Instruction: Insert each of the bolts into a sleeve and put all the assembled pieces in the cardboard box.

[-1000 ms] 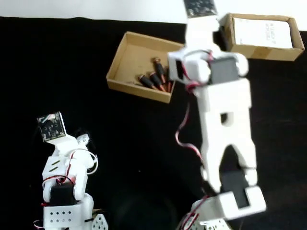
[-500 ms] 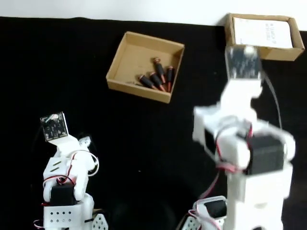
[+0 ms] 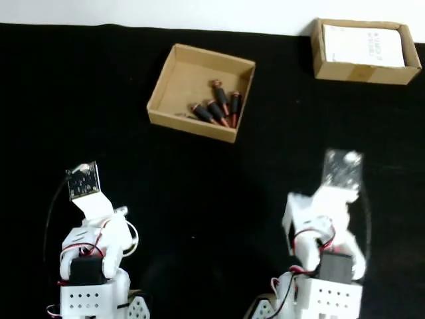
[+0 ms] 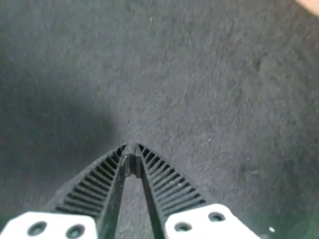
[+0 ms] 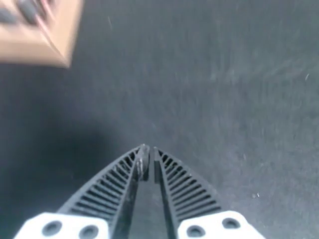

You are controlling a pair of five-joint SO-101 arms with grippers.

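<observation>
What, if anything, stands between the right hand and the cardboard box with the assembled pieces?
Nothing visible does. Bare black table lies between the right hand, shut and empty near its base, and the cardboard box, where four assembled pieces lie.

The black cloth table [image 3: 133,153] is holding an open brown cardboard box [image 3: 182,80] near the back middle. A smaller brown cardboard box [image 3: 358,72] is sitting at the far right corner.
</observation>
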